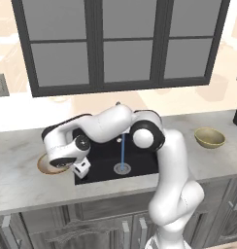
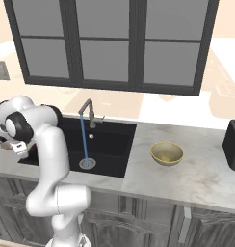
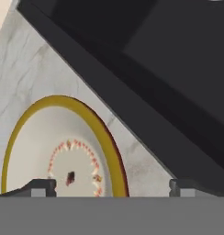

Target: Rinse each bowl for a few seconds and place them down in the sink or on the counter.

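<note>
Over the shallow bowl (image 3: pixel 58 151), hand (image 3: pixel 113 186) wide open, seemingly empty.

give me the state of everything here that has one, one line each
shallow bowl: upright on the counter left of the sink, not held
olive-yellow bowl: upright on the counter right of the sink, apart from the arm
faucet: running, stream falling to the drain
sink: no bowl inside
gripper: open, above the shallow bowl's edge
cabinet doors: closed
</note>
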Tool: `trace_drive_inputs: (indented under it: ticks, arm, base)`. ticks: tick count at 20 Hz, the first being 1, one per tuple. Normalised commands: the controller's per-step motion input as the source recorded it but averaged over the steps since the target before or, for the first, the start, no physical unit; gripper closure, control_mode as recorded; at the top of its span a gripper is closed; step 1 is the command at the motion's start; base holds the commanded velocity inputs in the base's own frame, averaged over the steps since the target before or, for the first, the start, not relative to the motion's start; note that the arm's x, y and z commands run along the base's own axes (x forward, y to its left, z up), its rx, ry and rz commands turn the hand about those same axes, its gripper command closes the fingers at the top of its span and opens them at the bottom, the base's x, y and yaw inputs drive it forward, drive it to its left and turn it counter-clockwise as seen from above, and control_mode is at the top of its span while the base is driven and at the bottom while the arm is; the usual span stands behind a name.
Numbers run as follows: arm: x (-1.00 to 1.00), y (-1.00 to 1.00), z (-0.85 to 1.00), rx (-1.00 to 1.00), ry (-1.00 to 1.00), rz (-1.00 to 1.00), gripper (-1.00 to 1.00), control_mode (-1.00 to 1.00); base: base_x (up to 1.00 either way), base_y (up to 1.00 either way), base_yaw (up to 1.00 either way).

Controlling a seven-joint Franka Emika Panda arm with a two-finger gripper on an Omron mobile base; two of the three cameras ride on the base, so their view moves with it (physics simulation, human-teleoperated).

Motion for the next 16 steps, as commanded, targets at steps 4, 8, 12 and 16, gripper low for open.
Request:
trace_drive_inputs:
  ticks: [4, 8, 12, 16]
  arm:
    - [-0.29, 0.12, 0.23, -0.07, -0.13, 0.00, -1.00, -1.00]
    - [-0.28, 0.11, 0.29, -0.07, -0.13, 0.00, -1.00, -1.00]
    - [-0.24, 0.08, 0.38, -0.06, -0.11, 0.00, -1.00, -1.00]
    - [-0.18, 0.10, 0.44, -0.01, -0.08, -0.02, -1.00, -1.00]
  base:
    - [0.00, 0.00, 0.00]
    - [0.00, 0.00, 0.00]
    - [0.00, 0.00, 0.00]
    - [0.00, 0.00, 0.00]
